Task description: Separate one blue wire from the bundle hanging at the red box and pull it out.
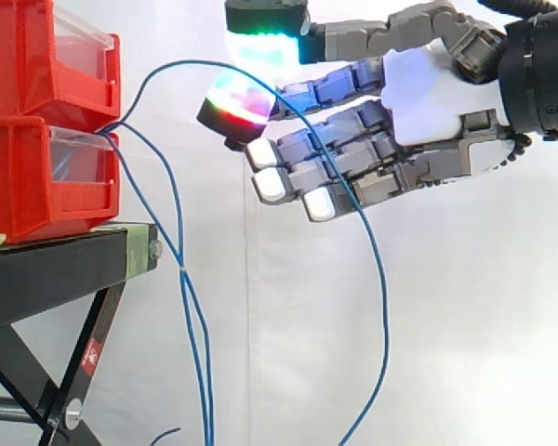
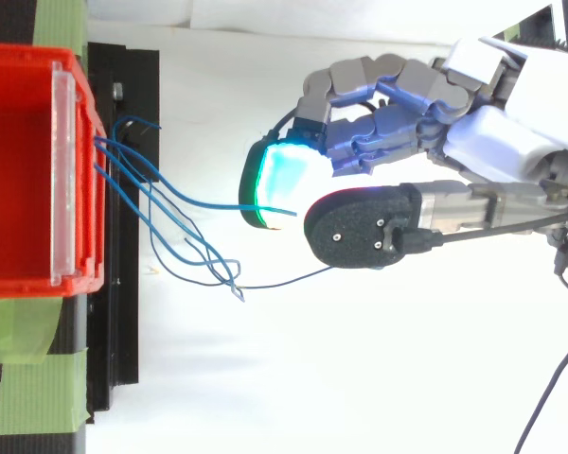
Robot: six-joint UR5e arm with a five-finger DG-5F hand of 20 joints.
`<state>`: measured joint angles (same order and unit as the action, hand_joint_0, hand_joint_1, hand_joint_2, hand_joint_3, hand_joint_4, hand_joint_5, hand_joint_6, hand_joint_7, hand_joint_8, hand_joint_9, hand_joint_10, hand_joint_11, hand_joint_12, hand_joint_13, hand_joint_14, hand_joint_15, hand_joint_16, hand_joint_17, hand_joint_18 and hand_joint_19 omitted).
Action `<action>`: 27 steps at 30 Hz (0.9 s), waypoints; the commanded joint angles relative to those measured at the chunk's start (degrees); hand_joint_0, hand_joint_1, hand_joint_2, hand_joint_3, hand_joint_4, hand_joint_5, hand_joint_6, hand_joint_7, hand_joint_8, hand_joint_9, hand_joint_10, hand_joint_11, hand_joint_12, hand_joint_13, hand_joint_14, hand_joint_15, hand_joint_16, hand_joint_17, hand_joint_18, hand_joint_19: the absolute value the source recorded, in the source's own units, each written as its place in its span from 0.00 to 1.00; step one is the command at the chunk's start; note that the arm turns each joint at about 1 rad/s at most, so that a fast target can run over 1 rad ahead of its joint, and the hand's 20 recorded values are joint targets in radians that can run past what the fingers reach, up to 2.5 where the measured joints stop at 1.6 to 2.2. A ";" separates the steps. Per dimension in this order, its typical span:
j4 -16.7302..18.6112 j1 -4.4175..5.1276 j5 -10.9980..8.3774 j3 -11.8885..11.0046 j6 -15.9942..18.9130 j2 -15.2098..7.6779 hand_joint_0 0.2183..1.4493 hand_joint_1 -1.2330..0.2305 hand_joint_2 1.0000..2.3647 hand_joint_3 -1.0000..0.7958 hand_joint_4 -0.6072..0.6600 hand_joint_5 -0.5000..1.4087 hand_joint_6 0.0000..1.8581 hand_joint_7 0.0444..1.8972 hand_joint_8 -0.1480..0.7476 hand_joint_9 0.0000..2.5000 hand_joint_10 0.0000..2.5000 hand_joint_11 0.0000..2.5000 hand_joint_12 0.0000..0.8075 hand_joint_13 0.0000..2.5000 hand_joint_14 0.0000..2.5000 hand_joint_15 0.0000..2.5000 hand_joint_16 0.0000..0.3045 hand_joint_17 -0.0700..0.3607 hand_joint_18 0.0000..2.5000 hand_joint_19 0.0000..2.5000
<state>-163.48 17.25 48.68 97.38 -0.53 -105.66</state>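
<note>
Side view first: the hand [image 1: 428, 93] reaches in level, fingertips pointing at the red box [image 1: 37, 177]. And it's got one! A single blue wire [image 1: 195, 62] is nipped between the thumb pad [image 1: 265, 42] on top, glowing green and white, and the uppermost finger pad [image 1: 234, 100] just beneath it, lit red, green and blue. The lower fingers [image 1: 263, 153] lie nearly straight under the pinch, white-tipped, and the wire merely crosses in front of them.

Follow that wire. Out past the fingertips it arcs up and over, then dips to the seam where the box meets a second red bin [image 1: 37, 56] stacked on top of it. On the palm side it slants down across the lower fingers and hangs in a long loose curve well below the hand, against the white curtain [image 1: 484, 325].

The rest of the bundle [image 1: 191, 307] sits beyond the fingertips and lower, falling from that same seam past the edge of the black stand [image 1: 56, 269], well apart from the hand.

Top view now: the hand [image 2: 511, 142] shows its cyan-green pad facing the dark back of the thumb, and a blue strand runs straight in between them. The bundle [image 2: 170, 236] fans out from the box's rim [image 2: 28, 286] over the stand toward the fingertips and stops short of them. One thin strand carries on beneath the thumb.
</note>
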 commanded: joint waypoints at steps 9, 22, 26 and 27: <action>0.00 0.24 -0.08 0.00 0.00 -0.07 0.32 0.37 0.02 0.48 0.57 0.17 0.43 0.60 0.55 0.35 0.01 0.54 0.50 0.32 0.01 0.39 0.15 0.41 0.30 0.43; 0.00 0.41 -0.08 0.00 -0.09 0.01 0.24 0.42 0.01 0.35 0.64 0.17 0.40 0.62 0.57 0.33 0.01 0.53 0.54 0.31 0.01 0.39 0.18 0.44 0.29 0.43; 0.00 0.50 -0.08 0.00 -0.09 0.01 0.25 0.35 0.01 0.32 0.65 0.16 0.40 0.62 0.56 0.32 0.01 0.54 0.53 0.31 0.01 0.39 0.17 0.44 0.29 0.43; 0.00 0.50 -0.08 0.00 -0.09 0.01 0.26 0.33 0.01 0.32 0.64 0.16 0.40 0.61 0.56 0.32 0.01 0.55 0.54 0.30 0.01 0.39 0.17 0.44 0.29 0.43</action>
<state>-163.47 17.70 48.61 97.38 -0.62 -105.65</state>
